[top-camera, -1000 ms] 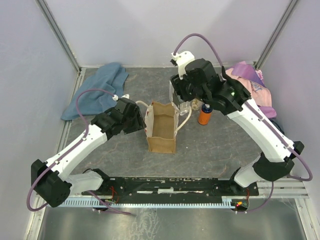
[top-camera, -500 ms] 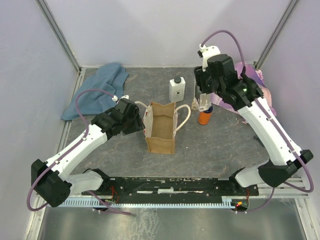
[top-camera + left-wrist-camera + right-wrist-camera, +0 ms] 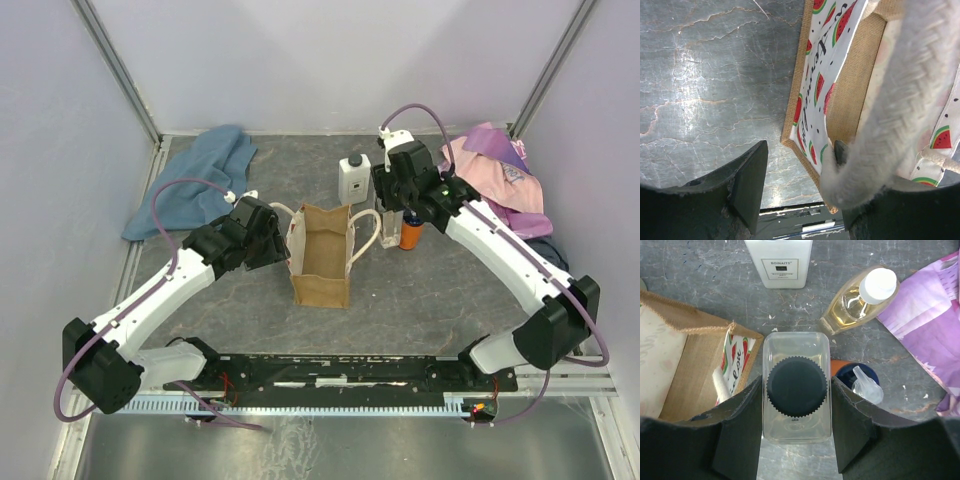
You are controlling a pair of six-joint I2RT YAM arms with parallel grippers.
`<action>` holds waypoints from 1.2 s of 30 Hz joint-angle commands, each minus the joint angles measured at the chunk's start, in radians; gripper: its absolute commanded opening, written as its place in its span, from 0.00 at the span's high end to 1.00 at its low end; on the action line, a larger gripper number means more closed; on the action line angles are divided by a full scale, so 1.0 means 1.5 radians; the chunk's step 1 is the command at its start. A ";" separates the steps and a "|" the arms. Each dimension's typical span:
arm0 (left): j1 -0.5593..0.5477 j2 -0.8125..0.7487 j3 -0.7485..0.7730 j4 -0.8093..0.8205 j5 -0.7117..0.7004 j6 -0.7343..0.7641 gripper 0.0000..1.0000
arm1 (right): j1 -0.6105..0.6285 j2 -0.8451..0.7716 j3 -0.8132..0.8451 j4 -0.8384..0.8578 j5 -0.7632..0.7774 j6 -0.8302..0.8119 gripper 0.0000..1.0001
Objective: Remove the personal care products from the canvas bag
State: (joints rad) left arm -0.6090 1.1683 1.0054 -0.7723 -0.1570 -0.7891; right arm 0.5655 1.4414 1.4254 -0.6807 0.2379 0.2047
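Note:
The canvas bag stands open at the table's middle, its watermelon-print outer side showing in the left wrist view. My right gripper is shut on a clear rectangular bottle with a dark ribbed cap, low beside the bag's right side. Around it are a white rectangular bottle, a pale yellow bottle with a white cap standing upright, and an orange bottle with a blue cap. My left gripper is open at the bag's left side, and a cream rope handle lies over its right finger.
A blue cloth lies at the back left. A pink-purple cloth lies at the back right, close to the bottles. The bag's right handle loops out toward the clear bottle. Grey walls close in the table.
My right arm swung right from over the white bottle, then came back down beside the bag's right side with the clear bottle. The left arm has not moved.

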 commanded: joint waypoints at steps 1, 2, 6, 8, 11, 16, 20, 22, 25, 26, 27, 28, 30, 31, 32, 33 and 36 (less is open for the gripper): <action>-0.002 0.001 0.028 0.000 -0.011 -0.008 0.37 | -0.004 -0.012 -0.039 0.197 0.047 0.036 0.69; -0.002 0.001 0.027 0.001 -0.009 -0.008 0.37 | -0.004 -0.013 -0.069 0.225 0.052 0.043 0.68; -0.002 0.002 0.020 0.005 -0.003 -0.012 0.37 | -0.004 -0.013 -0.118 0.282 0.052 0.067 0.67; -0.002 0.001 0.017 0.007 -0.003 -0.014 0.37 | -0.005 -0.005 -0.124 0.286 0.054 0.070 0.63; -0.002 0.000 0.015 0.007 -0.002 -0.014 0.37 | -0.004 0.006 -0.120 0.281 0.052 0.068 0.60; -0.002 -0.002 0.013 0.008 -0.002 -0.014 0.37 | -0.005 0.012 -0.122 0.277 0.047 0.072 0.52; -0.002 -0.002 0.012 0.007 -0.002 -0.011 0.37 | -0.004 0.013 -0.118 0.265 0.035 0.073 0.32; -0.002 -0.003 0.011 0.006 -0.004 -0.011 0.37 | -0.005 0.007 -0.118 0.261 0.036 0.072 0.23; -0.003 -0.004 0.008 0.009 -0.003 -0.012 0.37 | -0.005 -0.008 -0.112 0.254 0.041 0.075 0.06; -0.002 -0.002 0.007 0.012 -0.001 -0.014 0.37 | -0.004 -0.012 -0.101 0.241 0.042 0.078 0.03; -0.002 -0.002 0.006 0.016 0.002 -0.016 0.37 | -0.005 -0.018 -0.089 0.228 0.039 0.083 0.02; -0.002 -0.001 0.006 0.019 0.006 -0.018 0.37 | -0.004 -0.026 -0.076 0.217 0.036 0.088 0.01; -0.002 -0.002 0.007 0.026 0.013 -0.021 0.37 | -0.003 -0.049 -0.059 0.201 0.031 0.095 0.01; -0.002 -0.002 0.010 0.027 0.014 -0.022 0.37 | -0.003 -0.060 -0.049 0.189 0.028 0.096 0.01; -0.002 -0.005 0.012 0.026 0.015 -0.023 0.37 | -0.002 -0.072 -0.038 0.181 0.025 0.096 0.01; -0.002 -0.006 0.013 0.026 0.016 -0.023 0.37 | -0.001 -0.082 -0.032 0.172 0.019 0.095 0.01; -0.002 -0.012 0.016 0.026 0.022 -0.023 0.37 | 0.000 -0.110 -0.015 0.143 -0.002 0.094 0.01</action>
State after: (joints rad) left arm -0.6090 1.1698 1.0069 -0.7681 -0.1455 -0.7895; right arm 0.5610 1.3705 1.3231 -0.4274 0.2649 0.3351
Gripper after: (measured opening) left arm 0.628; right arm 0.990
